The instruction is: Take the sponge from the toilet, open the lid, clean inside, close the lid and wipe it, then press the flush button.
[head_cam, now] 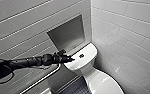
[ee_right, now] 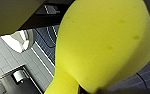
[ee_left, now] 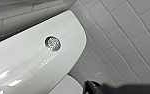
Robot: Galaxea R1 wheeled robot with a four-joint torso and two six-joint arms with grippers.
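Nearest the viewer, the right claw (ee_right: 89, 90) is clamped on the base of the sponge (ee_right: 101, 45). The yellow body is pinched narrow there and hangs in the air above the dark tiled floor (ee_right: 143, 80), clear of the toilet (head_cam: 91, 72). Beyond it, the lid (head_cam: 104, 83) lies down over the bowl. Farther on, the left claw (head_cam: 69, 59) hovers at the near left edge of the cistern top (head_cam: 88, 53); whether it is apart or together cannot be told. The flush button (ee_left: 52, 43) sits in the middle of that top, just ahead of the claw and untouched.

Judged from this layout, pick-up, cleaning, closing and wiping appear done, and only the press remains.

The porcelain is glossy and throws bright highlights. A metal grab rail (head_cam: 42, 78) runs below the arm. A grey niche (head_cam: 66, 33) is set into the wall behind the cistern, and pale oblong tiles cover both walls (head_cam: 131, 30) of the corner.
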